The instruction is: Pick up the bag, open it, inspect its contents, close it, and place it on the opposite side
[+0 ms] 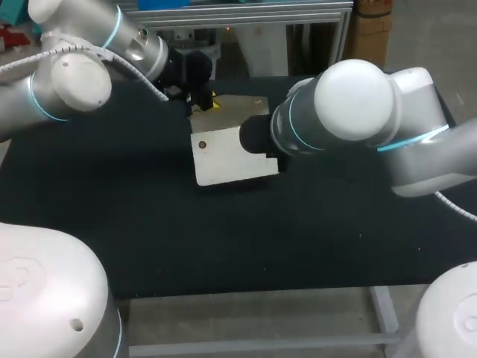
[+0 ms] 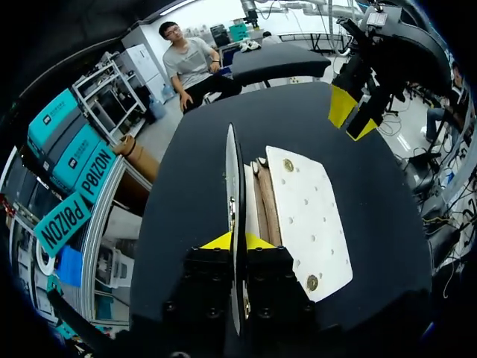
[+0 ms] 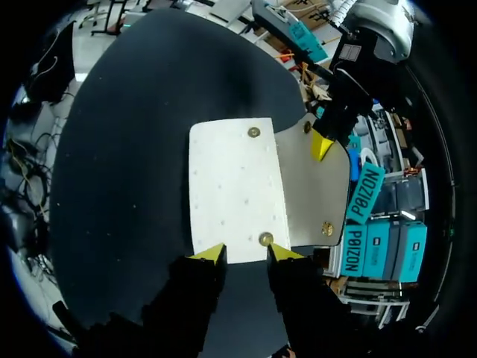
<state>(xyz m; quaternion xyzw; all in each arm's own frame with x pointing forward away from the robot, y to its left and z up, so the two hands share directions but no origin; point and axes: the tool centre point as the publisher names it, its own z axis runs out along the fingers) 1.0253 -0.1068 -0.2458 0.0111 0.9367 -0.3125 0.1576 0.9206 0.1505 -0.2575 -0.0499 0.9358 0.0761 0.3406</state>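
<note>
A cream bag (image 1: 223,153) with brass snaps lies on the black table, near its middle. My left gripper (image 2: 235,242) is shut on the bag's raised flap (image 2: 232,179), which stands edge-on between its yellow tips. In the head view that gripper (image 1: 200,103) is at the bag's far edge. My right gripper (image 3: 242,253) is open at the opposite end, its tips on either side of a snap (image 3: 265,239) on the edge of the white panel (image 3: 235,186). In the head view the right arm (image 1: 350,104) hides its own fingers.
Bare black table (image 1: 112,201) surrounds the bag on all sides, widest at the left and front. The table's front edge (image 1: 246,292) runs across the lower part of the head view. Both arms hang close over the bag.
</note>
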